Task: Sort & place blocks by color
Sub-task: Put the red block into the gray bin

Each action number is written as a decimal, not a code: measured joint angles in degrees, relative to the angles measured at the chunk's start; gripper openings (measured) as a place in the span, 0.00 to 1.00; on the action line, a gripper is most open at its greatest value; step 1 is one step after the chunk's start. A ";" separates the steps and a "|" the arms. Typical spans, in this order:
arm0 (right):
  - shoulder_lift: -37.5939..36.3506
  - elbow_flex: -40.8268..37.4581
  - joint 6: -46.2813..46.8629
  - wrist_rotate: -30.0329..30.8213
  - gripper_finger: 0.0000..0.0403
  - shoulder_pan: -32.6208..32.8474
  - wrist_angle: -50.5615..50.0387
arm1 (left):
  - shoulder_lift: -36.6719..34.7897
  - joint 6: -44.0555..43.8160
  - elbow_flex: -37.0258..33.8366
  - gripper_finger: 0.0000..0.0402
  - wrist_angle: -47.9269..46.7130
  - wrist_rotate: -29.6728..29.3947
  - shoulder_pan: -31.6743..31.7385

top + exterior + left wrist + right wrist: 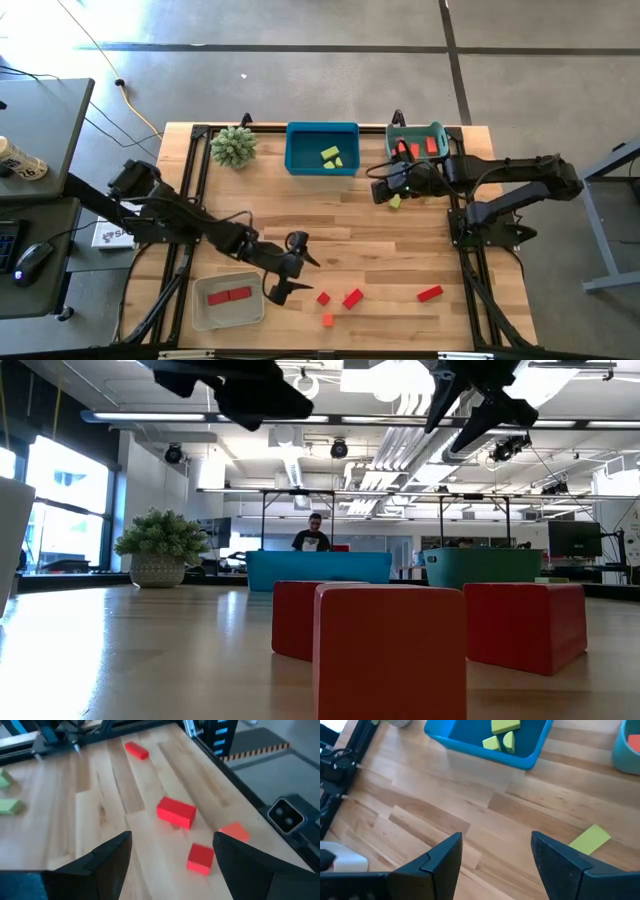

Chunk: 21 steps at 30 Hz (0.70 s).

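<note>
- On the wooden counter (340,225), sorting is partly done: yellow-green blocks (331,156) lie in the blue tray (322,130), red blocks (425,147) in the teal bin (416,131), and two red bars (229,295) in the grey tray (228,318).
- Loose pieces remain near the front edge: a small red cube (200,858), a red bar (175,812), an orange cube (234,831), and another red bar (136,750) well apart to the right.
- Two yellow-green blocks lie on the counter in front of the teal bin.
- Left gripper (287,268) hovers just beside the grey tray, fingers (95,862) spread and empty, facing the red cluster.
- Right gripper (383,186) hangs near the yellow-green blocks, fingers (437,857) likewise apart, gripping nothing.
- Step in hand looks like reaching for new picks; next, the left should descend over the nearest red piece, the right over a yellow-green block bound for the blue tray.
</note>
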 joint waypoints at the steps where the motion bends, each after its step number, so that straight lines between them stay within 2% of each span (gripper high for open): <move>1: 0.01 0.00 0.01 0.04 0.56 0.47 0.00 | 1.02 -0.01 0.06 0.67 1.01 0.29 0.00; 8: 0.02 0.00 0.03 1.66 0.56 2.58 0.00 | 7.21 0.32 0.01 0.67 5.80 3.75 0.02; 21: 0.02 0.00 0.05 2.33 0.56 3.09 0.00 | 14.62 1.45 0.01 0.67 11.96 4.95 0.22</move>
